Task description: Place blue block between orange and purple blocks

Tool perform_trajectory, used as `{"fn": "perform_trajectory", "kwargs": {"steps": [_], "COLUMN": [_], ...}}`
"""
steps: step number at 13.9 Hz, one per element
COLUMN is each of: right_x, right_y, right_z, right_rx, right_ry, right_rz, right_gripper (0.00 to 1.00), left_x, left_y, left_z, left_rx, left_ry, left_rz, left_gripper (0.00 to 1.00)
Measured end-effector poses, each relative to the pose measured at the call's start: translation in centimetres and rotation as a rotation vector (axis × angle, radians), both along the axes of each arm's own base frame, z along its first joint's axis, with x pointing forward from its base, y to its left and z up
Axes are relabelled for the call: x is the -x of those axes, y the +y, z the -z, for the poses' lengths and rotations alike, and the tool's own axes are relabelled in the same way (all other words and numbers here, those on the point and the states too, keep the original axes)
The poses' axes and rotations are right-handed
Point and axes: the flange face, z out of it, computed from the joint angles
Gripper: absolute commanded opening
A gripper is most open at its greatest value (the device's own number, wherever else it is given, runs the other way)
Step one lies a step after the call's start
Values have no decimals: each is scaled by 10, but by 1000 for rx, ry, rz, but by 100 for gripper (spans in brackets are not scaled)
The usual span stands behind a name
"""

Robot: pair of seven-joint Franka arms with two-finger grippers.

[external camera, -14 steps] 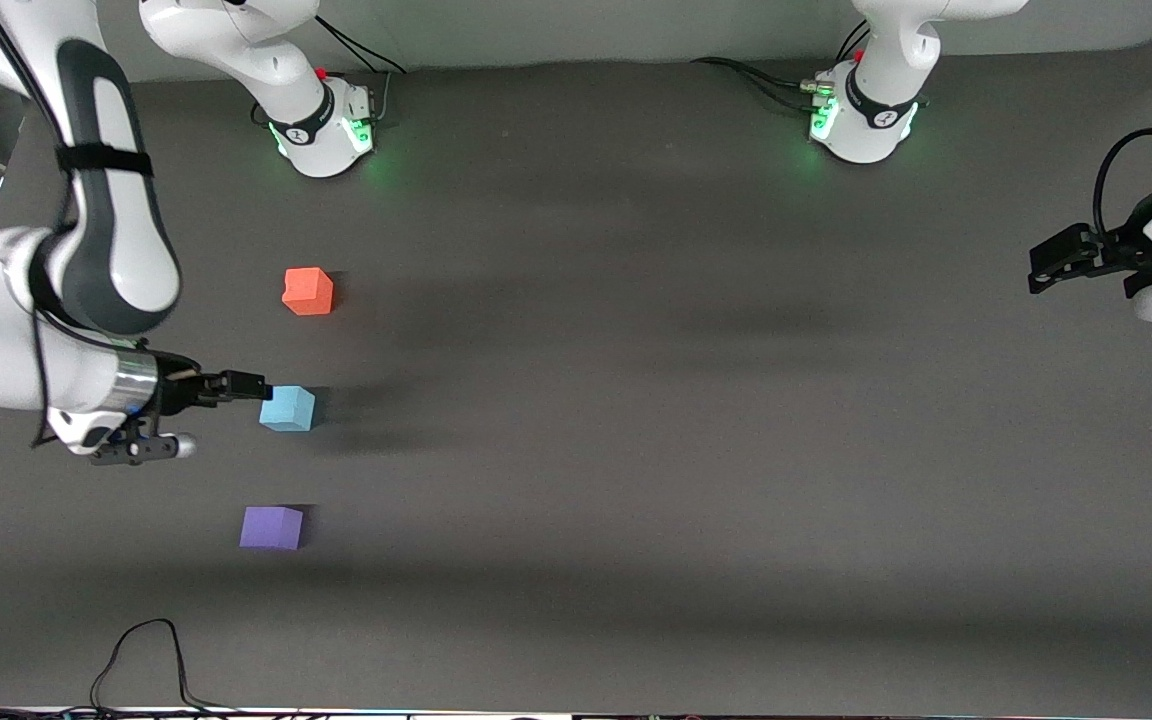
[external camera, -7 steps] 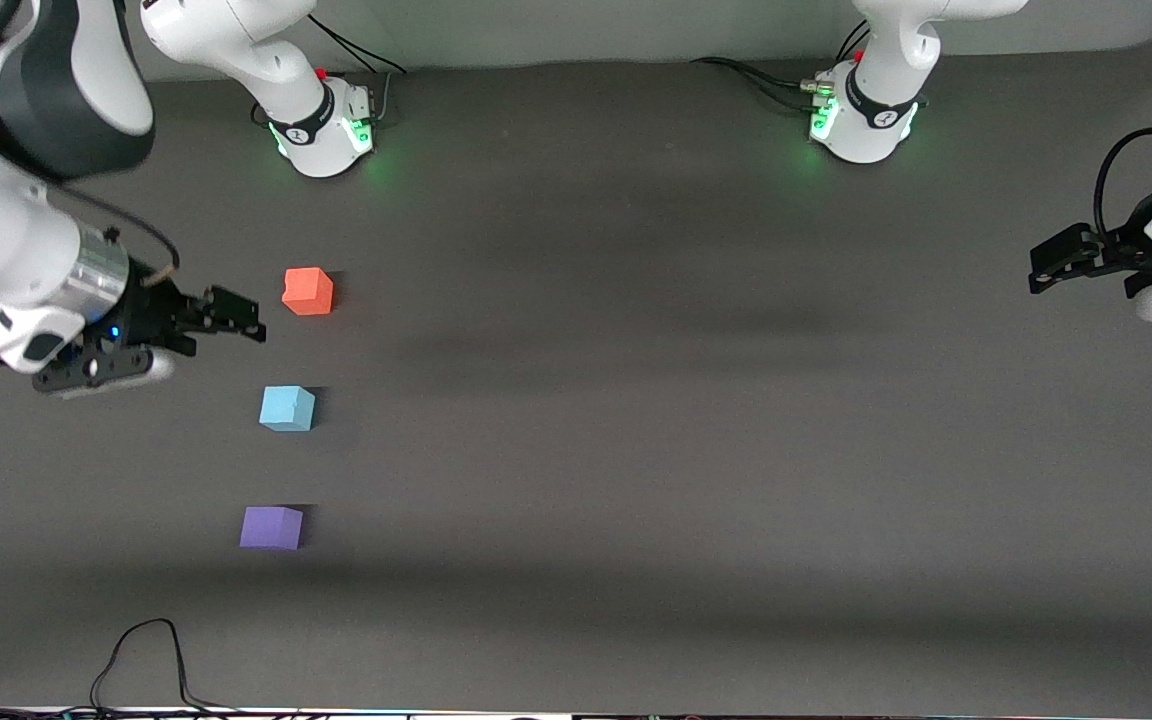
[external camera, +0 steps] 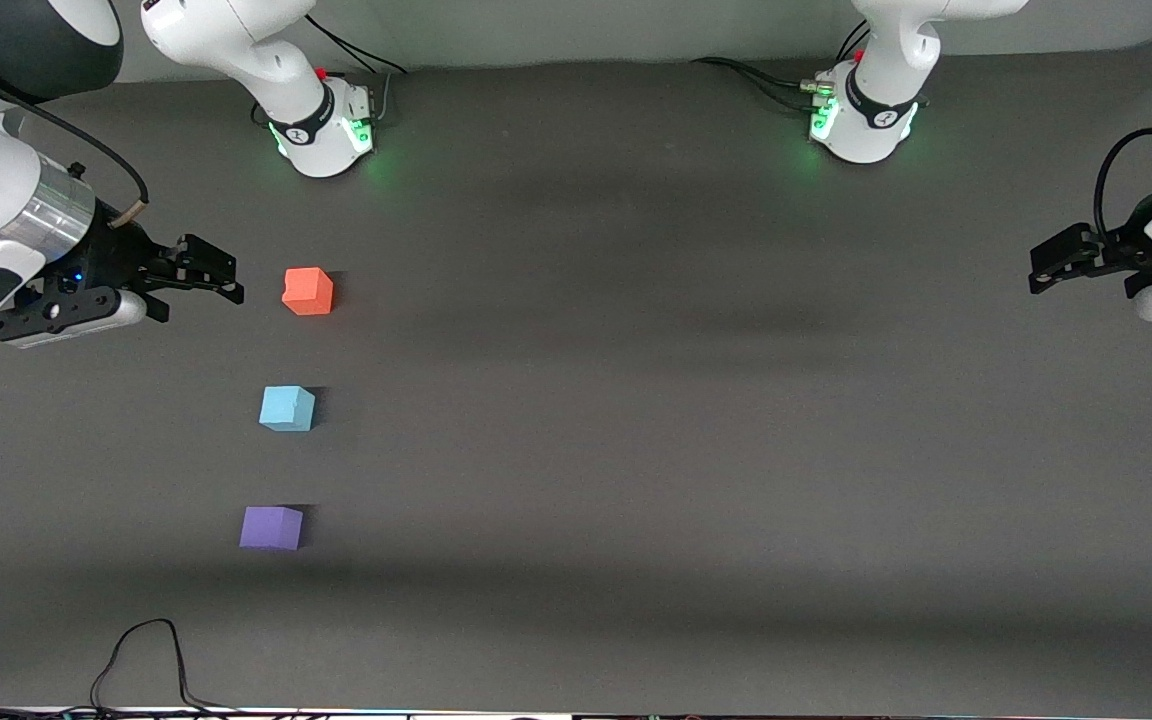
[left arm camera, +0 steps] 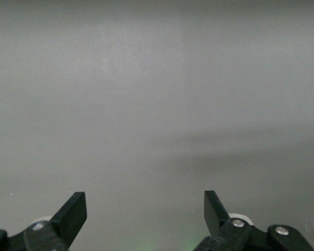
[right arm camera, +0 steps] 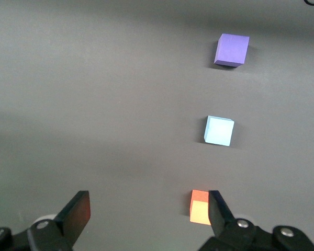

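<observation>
Blue block (external camera: pixel 287 408) sits on the table in line between the orange block (external camera: pixel 308 291) and purple block (external camera: pixel 271 527), apart from both, so I judge the placement done. My right gripper (external camera: pixel 219 272) is up off the table, released and empty, jaws spread, orange block just beside its fingertips, blue and purple farther out. Left gripper (external camera: pixel 1044 266) waits spread open at its own end, well apart from all three.

Blue block (right arm camera: pixel 219 130) between orange (right arm camera: pixel 199 207) and purple blocks (right arm camera: pixel 231 49)

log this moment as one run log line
blue block: between orange block and purple block | right hand: open, empty | left hand: open, waiting
</observation>
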Motion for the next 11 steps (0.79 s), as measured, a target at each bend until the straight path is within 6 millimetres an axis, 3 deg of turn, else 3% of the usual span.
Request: {"fn": "perform_trajectory", "kwargs": {"steps": [3, 8, 11], "right_x": [-1, -6, -8], "right_y": [-9, -8, -20], "right_z": [3, 3, 3], "right_rx": [11, 83, 88], "right_ry": [4, -38, -36], "right_rz": [16, 35, 64], "right_gripper": [100, 100, 100], "left_x": [0, 0, 0], "left_y": [0, 0, 0], "left_z": [0, 0, 0], "left_rx": [0, 0, 0], "left_ry": [0, 0, 0], "left_rz": [0, 0, 0], "left_gripper": [100, 100, 100]}}
